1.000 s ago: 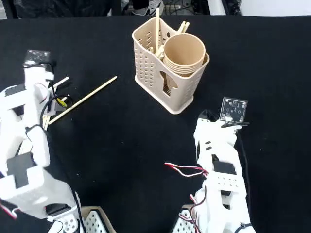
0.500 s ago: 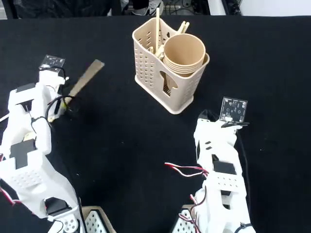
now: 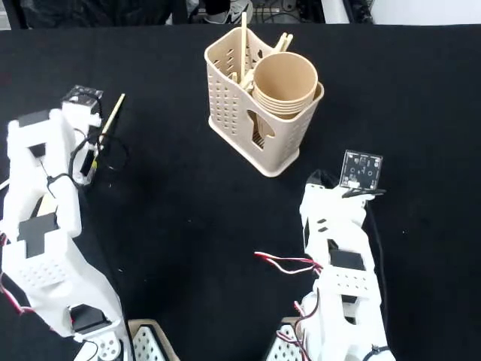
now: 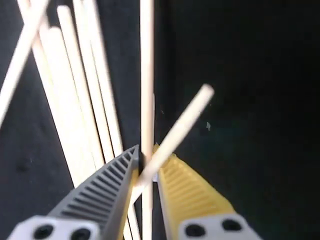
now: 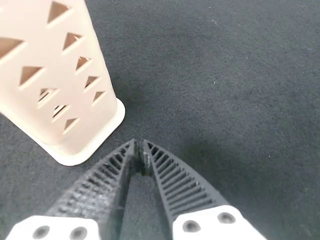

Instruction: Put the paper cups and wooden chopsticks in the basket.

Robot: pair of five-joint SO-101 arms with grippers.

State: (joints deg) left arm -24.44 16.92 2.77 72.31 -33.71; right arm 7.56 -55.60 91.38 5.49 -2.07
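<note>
Black cloth covers the bench (image 3: pixel 188 226), and the basket (image 3: pixel 233 98) stands near its far middle edge. A stack of paper cups (image 3: pixel 285 79) sits in one compartment, and several upright chopsticks (image 3: pixel 243 34) stand in the other.

The left arm (image 3: pixel 37 188) rises from the near left corner and bends over the left side of the bench, well apart from the basket. The left tool (image 4: pixel 146 155) is pinched almost shut on a chopstick (image 4: pixel 185 120) that slants out past its tips. A second stick (image 4: pixel 146 60) crosses at the same spot; I cannot tell whether it is gripped too. Loose chopsticks (image 4: pixel 75 100) lie below on the cloth.

The right arm (image 3: pixel 338 248) stretches forward from the near right. The right tool (image 5: pixel 138 147) has its fingers together on nothing, slanting well forward just beside the basket's bottom corner.
</note>
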